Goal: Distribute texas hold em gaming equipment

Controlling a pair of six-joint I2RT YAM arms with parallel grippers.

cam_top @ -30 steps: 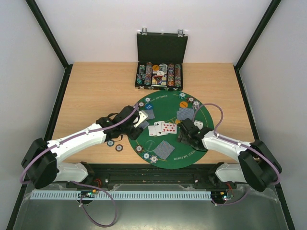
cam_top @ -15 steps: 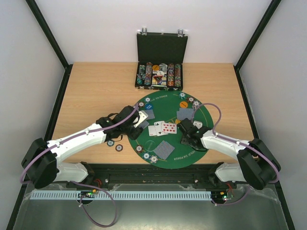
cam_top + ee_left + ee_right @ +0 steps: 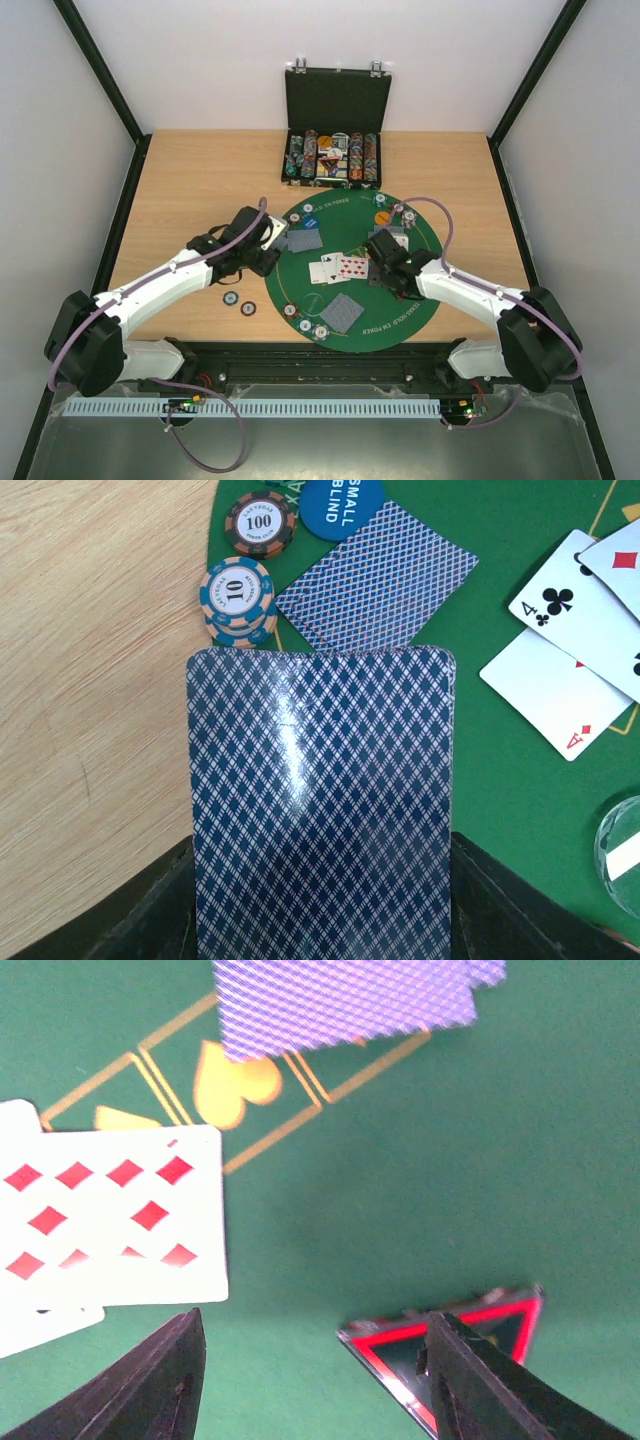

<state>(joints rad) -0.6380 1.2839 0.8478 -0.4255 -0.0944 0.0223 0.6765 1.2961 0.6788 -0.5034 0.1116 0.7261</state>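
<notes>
Cards (image 3: 340, 268) lie face up at the centre of the round green mat (image 3: 345, 215), with a face-down pair (image 3: 378, 572) near its left edge. The left gripper (image 3: 268, 238) pinches a blue-backed card (image 3: 320, 810) over that edge, partly above the wood table (image 3: 90, 730). Whether it is one card or a stack is unclear. Two chips (image 3: 238, 588) and a blue button (image 3: 340, 498) lie just beyond it on the felt. The right gripper (image 3: 310, 1380) hangs low over the mat with its jaws spread. One finger (image 3: 480, 1390) covers part of the black-and-red marker (image 3: 390, 1350), which lies flat, and a diamonds card (image 3: 110, 1210) lies to the other side.
</notes>
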